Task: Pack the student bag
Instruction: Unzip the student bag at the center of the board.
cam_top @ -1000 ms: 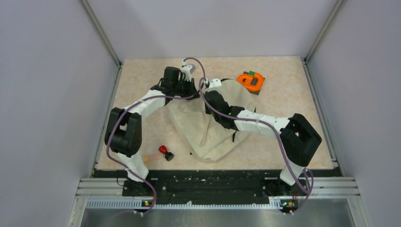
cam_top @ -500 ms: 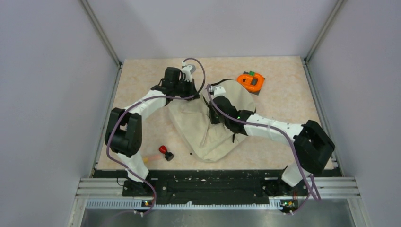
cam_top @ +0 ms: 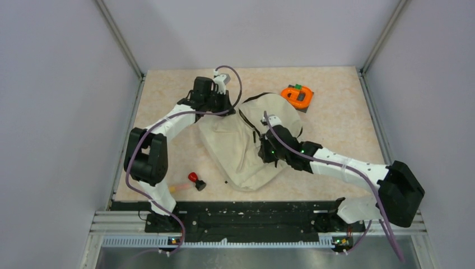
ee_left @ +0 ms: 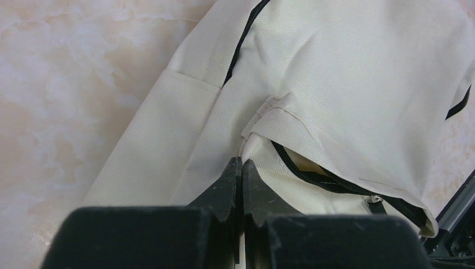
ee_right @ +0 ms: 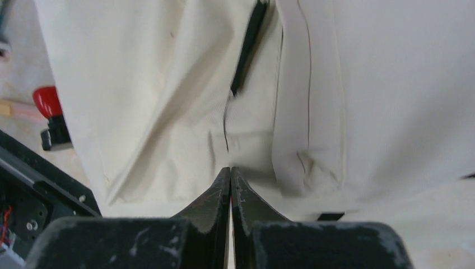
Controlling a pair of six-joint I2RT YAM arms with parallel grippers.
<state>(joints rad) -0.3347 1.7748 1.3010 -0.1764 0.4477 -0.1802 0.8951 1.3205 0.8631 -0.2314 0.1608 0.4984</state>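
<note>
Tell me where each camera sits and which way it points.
Top external: fixed above and behind the arms, looking down at the table and student bag; both arms show.
Left wrist: on the left arm's wrist, looking along the left gripper at the bag's zipper.
Right wrist: on the right arm's wrist, looking past the right gripper at the bag's cloth.
Shared: top and right wrist both catch the red-capped item.

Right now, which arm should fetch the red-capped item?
Right, probably. Left gripper is shut on the bag by its zipper; right gripper is shut, seemingly empty, over the bag, red-capped item in its wrist view.
</note>
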